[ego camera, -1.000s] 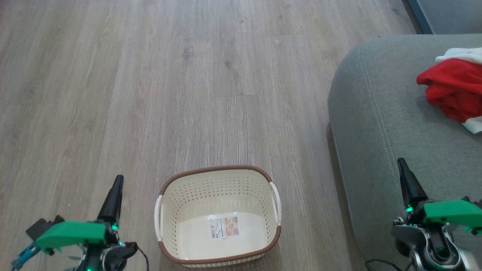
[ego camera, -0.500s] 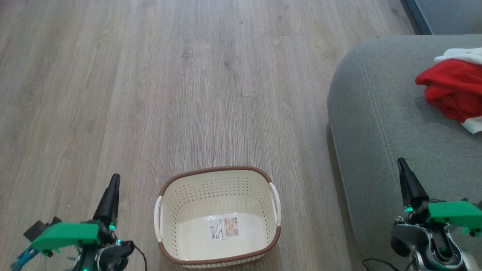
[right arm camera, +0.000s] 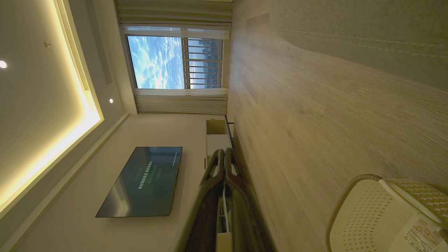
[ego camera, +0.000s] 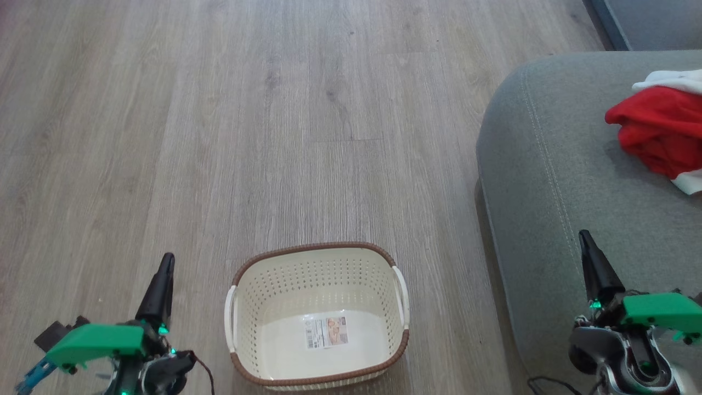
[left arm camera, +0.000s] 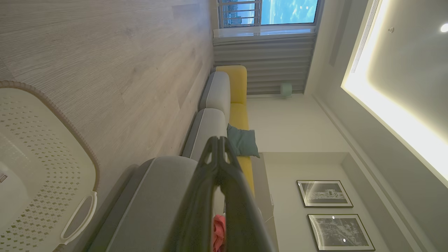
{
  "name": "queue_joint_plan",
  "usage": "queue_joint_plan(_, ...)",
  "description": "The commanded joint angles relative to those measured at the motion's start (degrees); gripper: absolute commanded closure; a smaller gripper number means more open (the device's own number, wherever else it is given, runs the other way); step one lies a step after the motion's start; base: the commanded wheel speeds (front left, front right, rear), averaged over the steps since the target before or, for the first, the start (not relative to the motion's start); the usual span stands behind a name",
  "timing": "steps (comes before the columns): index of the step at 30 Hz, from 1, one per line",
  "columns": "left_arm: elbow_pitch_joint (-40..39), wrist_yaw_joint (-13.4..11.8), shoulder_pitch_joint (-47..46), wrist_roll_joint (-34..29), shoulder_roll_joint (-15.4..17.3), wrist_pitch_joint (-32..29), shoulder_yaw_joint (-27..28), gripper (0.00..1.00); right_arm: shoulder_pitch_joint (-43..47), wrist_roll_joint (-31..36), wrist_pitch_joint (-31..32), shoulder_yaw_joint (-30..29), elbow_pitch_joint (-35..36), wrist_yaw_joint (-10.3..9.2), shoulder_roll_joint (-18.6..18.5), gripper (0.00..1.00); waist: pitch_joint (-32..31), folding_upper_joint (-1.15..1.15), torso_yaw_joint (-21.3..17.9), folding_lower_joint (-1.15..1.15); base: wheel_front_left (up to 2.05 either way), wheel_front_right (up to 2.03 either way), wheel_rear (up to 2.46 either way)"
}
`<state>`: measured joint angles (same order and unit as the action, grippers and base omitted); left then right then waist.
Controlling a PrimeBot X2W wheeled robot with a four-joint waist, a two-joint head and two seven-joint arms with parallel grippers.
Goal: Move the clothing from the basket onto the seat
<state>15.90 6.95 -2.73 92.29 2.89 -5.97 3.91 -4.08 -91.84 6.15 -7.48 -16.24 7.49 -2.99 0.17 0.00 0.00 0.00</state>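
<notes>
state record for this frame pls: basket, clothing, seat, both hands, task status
basket: upright on the floor, holds no clothing, paper label on its bottom
clothing: red and white heap lying on the seat
seat: grey cushion, right of the basket
left hand: shut, holds nothing, left of the basket
right hand: shut, holds nothing, over the seat
task status: not done

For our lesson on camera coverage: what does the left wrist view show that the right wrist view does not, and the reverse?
Left wrist view adds: a sliver of red clothing, a yellow sofa section, a teal cushion, two framed pictures. Right wrist view adds: a wall television. Shared: the basket, wooden floor, window.
</notes>
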Motion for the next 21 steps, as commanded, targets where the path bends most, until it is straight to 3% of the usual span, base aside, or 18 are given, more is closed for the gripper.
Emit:
queue_joint_plan(1,-1.9,0.5,-3.4,0.2,0.3,-0.2,2.3,1.0,-2.1,-0.3,0.4,0.9,2.2,0.0,0.1,1.0,0.0,0.0,0.0,0.0,0.0,0.0,0.0)
queue_joint_plan(21,-1.9,0.5,-3.4,0.1,0.2,-0.3,2.4,1.0,-2.1,-0.3,0.4,0.9,2.2,0.0,0.1,1.0,0.0,0.0,0.0,0.0,0.0,0.0,0.0)
